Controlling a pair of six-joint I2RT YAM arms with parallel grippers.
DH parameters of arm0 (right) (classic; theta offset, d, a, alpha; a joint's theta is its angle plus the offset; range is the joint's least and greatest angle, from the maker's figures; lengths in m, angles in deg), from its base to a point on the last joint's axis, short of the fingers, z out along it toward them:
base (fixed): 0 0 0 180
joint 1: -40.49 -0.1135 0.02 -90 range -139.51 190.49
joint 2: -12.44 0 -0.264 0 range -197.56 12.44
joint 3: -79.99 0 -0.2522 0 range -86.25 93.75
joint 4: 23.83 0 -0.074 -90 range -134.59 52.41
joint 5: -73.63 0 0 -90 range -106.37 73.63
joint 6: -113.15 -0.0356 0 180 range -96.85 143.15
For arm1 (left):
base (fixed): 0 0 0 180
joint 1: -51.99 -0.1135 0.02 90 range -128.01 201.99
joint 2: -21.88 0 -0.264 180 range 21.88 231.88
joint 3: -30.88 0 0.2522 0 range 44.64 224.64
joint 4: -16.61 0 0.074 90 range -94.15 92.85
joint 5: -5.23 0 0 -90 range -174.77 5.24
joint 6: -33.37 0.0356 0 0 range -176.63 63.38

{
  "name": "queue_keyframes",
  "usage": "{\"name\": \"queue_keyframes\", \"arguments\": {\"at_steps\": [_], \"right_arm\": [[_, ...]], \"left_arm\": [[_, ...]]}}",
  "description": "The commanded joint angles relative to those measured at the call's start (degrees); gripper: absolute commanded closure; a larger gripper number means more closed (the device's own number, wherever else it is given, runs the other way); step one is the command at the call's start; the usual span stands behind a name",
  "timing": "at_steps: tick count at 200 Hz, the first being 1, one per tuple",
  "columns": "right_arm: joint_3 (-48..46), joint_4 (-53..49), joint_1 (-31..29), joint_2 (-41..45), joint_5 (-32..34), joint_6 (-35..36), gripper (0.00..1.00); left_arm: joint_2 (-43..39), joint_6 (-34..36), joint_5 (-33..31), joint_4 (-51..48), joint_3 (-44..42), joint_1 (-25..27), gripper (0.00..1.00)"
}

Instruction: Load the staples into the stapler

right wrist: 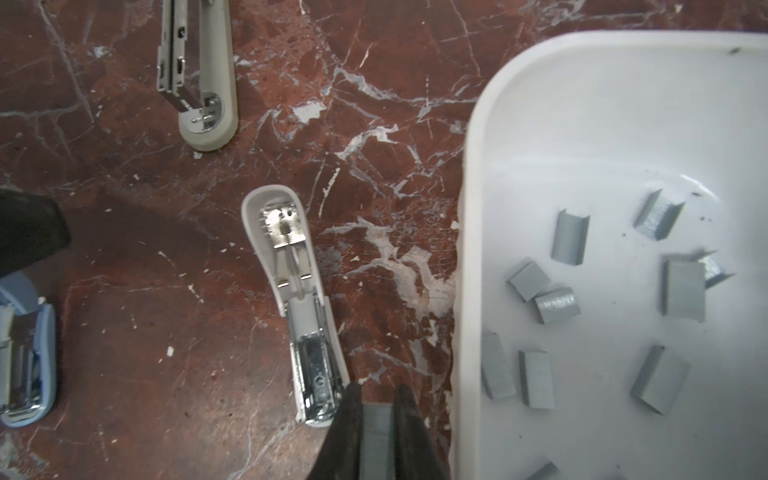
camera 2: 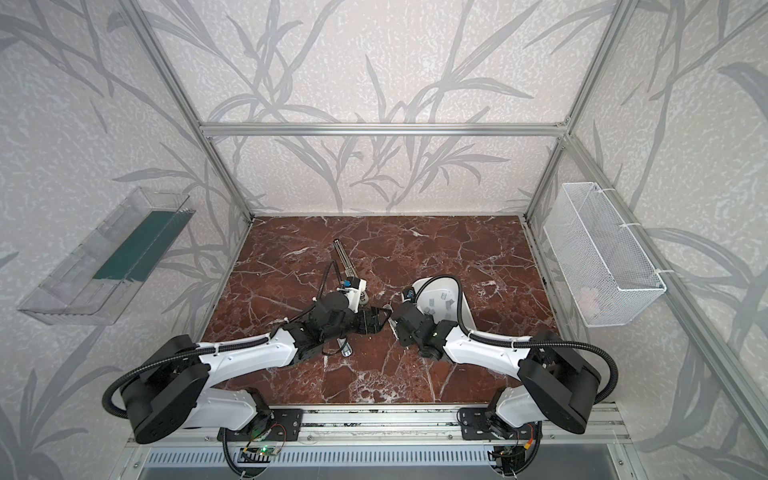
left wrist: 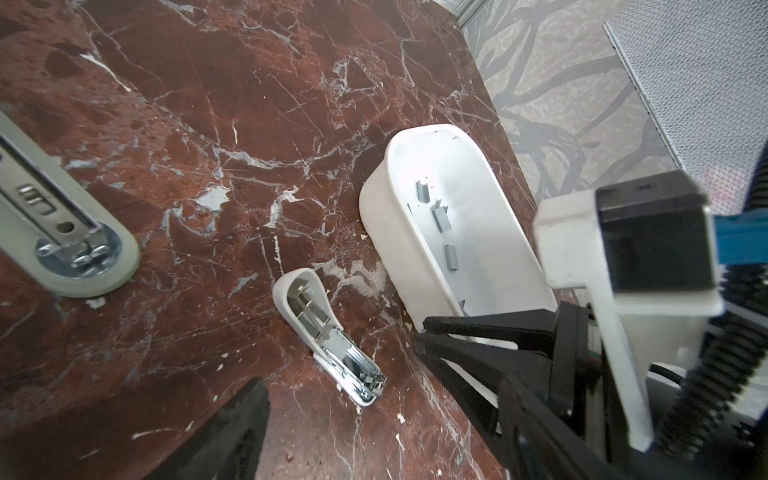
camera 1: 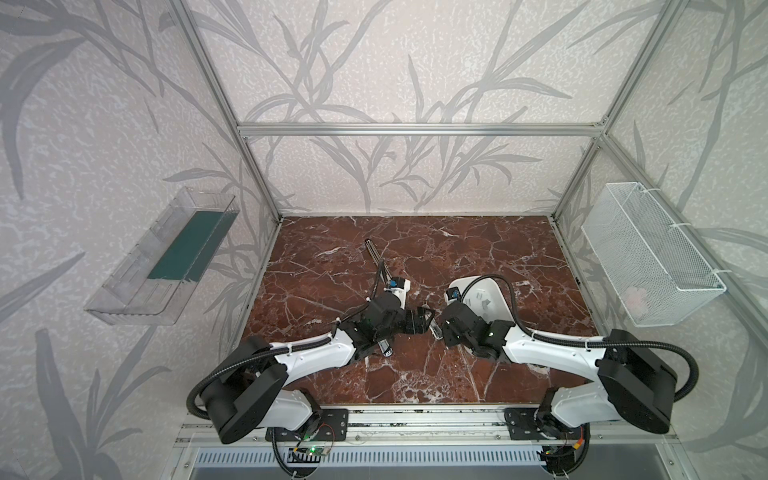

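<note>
- Staples [right wrist: 569, 243]: about ten loose grey pieces are lying scattered in the tray [right wrist: 469, 187]. One more strip [right wrist: 376, 436] is sitting in the right jaws.
- Right gripper [right wrist: 376, 419]: its jaws are clamping that strip and hovering just beside the metal end of the white stapler [right wrist: 296, 291]. I cannot tell whether strip and stapler are touching.
- Left gripper [camera 1: 424, 318]: its jaws are standing apart and gripping nothing. It is hanging close to the right gripper, over the same stapler.
- White stapler: it is lying opened out on the worktop [right wrist: 166, 249], between the tray and the other two staplers. Its spring and channel are showing, and nothing is holding it down.
- Beige stapler [right wrist: 208, 124] and blue stapler [right wrist: 29, 361]: both are lying apart from the action and appear to be playing no part.

Risks, as I am judging them:
- The strip looks offset from the channel. If it goes in skewed, it is likely to catch on the rail or ride up over it.
- With no grip on the light stapler, any push from the strip may slide or turn it.
- A hard pinch or a sideways knock may snap the strip into pieces.
- The two grippers are working nose to nose, so a small overshoot may bump one into the other and jar the strip loose.
</note>
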Motion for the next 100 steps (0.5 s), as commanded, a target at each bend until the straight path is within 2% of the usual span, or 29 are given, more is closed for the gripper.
{"name": "queue_keyframes", "arguments": {"at_steps": [1,50,83,100], "right_arm": [[-1.49,0.66,0.9,1.71,2.24,1.3,0.83],[-2.82,5.61,2.02,2.23,-0.9,5.07,0.82],[-3.31,12.02,1.68,1.96,-6.18,8.71,0.83],[-3.58,14.5,0.93,1.46,-7.16,10.79,0.83]], "left_arm": [[1.45,-0.77,-0.92,3.42,2.02,0.14,0.13],[0.4,1.41,-4.47,3.08,0.8,-0.04,0.13],[-3.91,3.31,-5.28,-0.93,-0.88,-2.72,0.12],[-5.75,4.43,-2.92,-3.02,-1.2,-5.0,0.11]]}}
